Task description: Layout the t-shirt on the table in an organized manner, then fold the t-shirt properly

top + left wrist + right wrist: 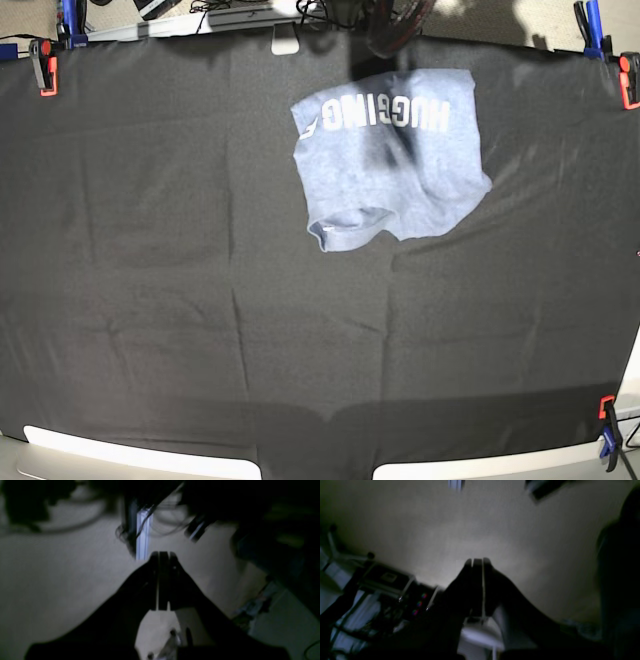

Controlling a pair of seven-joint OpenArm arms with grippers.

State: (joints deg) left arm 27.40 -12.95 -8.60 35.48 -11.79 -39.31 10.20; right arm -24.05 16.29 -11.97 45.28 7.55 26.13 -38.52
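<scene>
The t-shirt [395, 160] lies rumpled on the far right half of the table [150, 300], its white lettering upside down along the far edge and a fold curling at its near left corner. A dark shadow crosses its middle. Neither arm shows in the base view. In the left wrist view my left gripper [162, 554] is shut with nothing between its fingers, over pale floor. My right gripper [477, 560] is likewise shut and empty in the right wrist view. The shirt is out of view in both wrist views.
Orange-black clamps [43, 65] [628, 82] [607, 435] pin the black cloth at its corners. Cables and gear lie beyond the table's far edge. A pale metal post [143, 537] and a dark equipment rack [387, 585] stand on the floor.
</scene>
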